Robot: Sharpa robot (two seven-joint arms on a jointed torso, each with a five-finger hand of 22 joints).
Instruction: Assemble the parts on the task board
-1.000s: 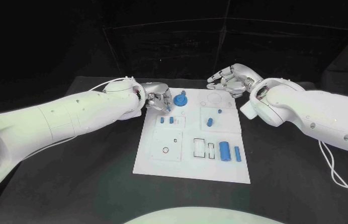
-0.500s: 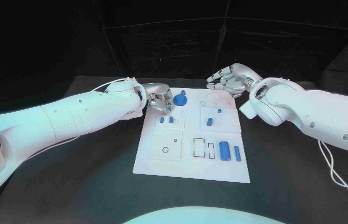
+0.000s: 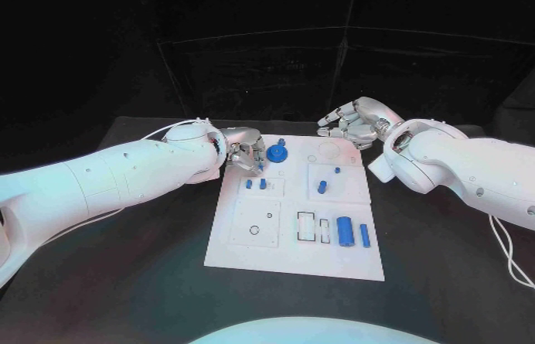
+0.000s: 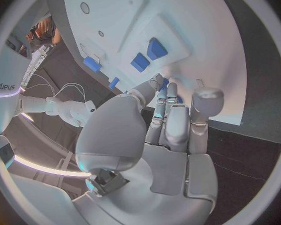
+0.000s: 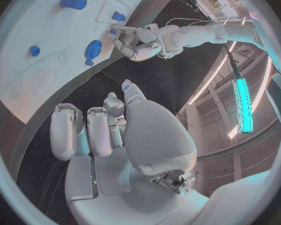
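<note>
While the white task board lies flat in the middle of the black counter, its recesses hold most of the blue parts: two small pegs sit side by side in a square recess on its left side, a short peg lies in the recess to their right, and a larger cylinder with a thin bar beside it rests near the right edge. A blue gear sits at the far end. The left hand is at the board's far left corner, just beside the gear, fingers curled; whether it grips anything cannot be told. The right hand hovers beyond the far right corner, fingers curled in on nothing.
</note>
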